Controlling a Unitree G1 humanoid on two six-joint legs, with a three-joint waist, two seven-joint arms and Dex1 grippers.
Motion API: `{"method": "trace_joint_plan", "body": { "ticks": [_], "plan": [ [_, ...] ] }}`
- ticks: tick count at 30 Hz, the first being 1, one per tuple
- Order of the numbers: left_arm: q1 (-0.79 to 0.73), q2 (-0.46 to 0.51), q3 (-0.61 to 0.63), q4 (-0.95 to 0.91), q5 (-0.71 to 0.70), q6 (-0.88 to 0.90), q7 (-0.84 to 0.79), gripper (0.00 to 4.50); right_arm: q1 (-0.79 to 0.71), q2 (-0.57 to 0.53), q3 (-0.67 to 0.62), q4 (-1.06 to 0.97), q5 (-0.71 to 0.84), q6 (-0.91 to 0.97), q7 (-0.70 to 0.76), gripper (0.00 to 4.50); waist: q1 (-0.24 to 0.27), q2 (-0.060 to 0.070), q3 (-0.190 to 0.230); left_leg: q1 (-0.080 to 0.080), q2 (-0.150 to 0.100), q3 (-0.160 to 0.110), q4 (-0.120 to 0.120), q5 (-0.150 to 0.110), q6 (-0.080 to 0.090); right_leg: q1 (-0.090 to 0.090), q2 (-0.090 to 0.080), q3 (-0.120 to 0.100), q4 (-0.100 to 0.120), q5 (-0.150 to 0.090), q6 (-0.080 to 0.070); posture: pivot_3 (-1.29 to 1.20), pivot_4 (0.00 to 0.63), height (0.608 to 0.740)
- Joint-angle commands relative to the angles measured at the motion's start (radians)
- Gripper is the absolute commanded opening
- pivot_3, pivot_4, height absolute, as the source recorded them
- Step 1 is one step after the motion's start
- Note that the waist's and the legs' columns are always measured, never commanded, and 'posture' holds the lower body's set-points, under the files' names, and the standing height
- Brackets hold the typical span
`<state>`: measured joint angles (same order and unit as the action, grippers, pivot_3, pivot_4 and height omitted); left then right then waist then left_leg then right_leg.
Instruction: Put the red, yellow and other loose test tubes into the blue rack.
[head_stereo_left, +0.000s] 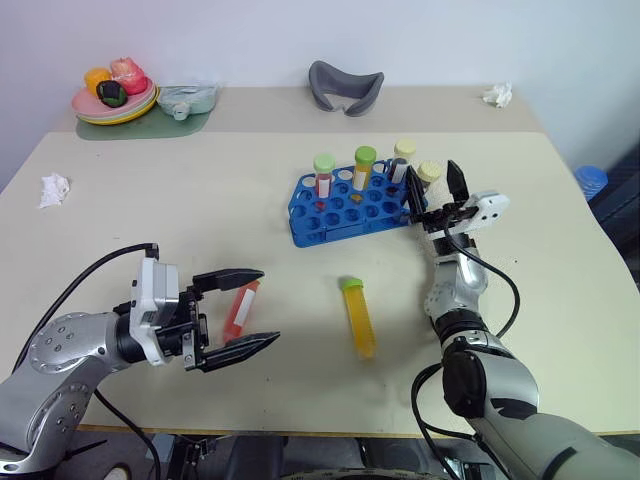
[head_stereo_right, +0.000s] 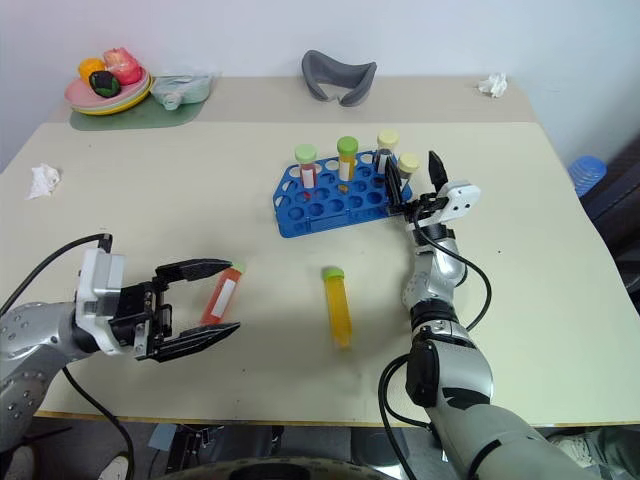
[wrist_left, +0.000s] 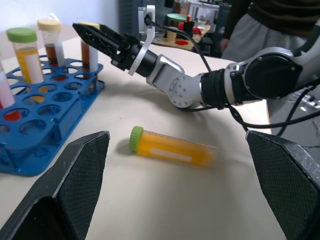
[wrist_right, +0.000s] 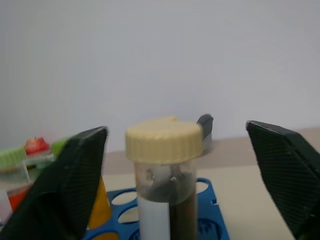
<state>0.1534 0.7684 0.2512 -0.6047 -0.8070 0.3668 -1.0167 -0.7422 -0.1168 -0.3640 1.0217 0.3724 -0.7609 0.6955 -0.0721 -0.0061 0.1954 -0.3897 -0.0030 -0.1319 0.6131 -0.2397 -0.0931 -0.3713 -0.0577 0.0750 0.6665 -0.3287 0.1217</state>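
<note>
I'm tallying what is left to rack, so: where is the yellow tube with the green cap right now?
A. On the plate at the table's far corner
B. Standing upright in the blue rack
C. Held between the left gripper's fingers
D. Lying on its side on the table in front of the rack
D. The yellow tube lies flat on the table, in front of the blue rack, with no gripper touching it.

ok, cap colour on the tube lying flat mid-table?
Green, on the yellow tube; clearest in the left wrist view.
</note>
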Motion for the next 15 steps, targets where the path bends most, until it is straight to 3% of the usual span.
{"method": "trace_joint_plan", "body": {
  "ticks": [1,7,15],
  "plan": [
    [0.004,-0.026,0.016,-0.032,0.009,-0.010,0.048,4.50,0.043,-0.032,0.040,-0.070,-0.099,0.006,-0.130,4.46,0.002,0.000,0.000,0.000,0.000,0.000,0.000,0.000,0.000,0.000,0.000,0.000,0.000,0.000,0.000,0.00,0.150,0.740],
    [-0.001,-0.048,0.001,-0.016,0.021,-0.013,0.062,4.50,0.156,-0.083,0.120,-0.375,-0.191,0.193,-0.262,4.46,0.004,0.001,0.000,-0.001,-0.001,0.000,0.000,0.000,0.000,-0.001,-0.001,0.000,0.000,0.000,0.000,0.00,0.150,0.740],
    [-0.038,-0.051,-0.029,0.046,0.037,-0.018,0.022,4.50,0.435,-0.230,0.224,-0.989,-0.289,0.744,-0.309,4.46,0.007,0.001,0.000,-0.001,0.000,0.000,0.000,0.000,0.000,-0.001,-0.001,0.000,0.000,0.000,0.000,0.00,0.150,0.740]
  ]
}}
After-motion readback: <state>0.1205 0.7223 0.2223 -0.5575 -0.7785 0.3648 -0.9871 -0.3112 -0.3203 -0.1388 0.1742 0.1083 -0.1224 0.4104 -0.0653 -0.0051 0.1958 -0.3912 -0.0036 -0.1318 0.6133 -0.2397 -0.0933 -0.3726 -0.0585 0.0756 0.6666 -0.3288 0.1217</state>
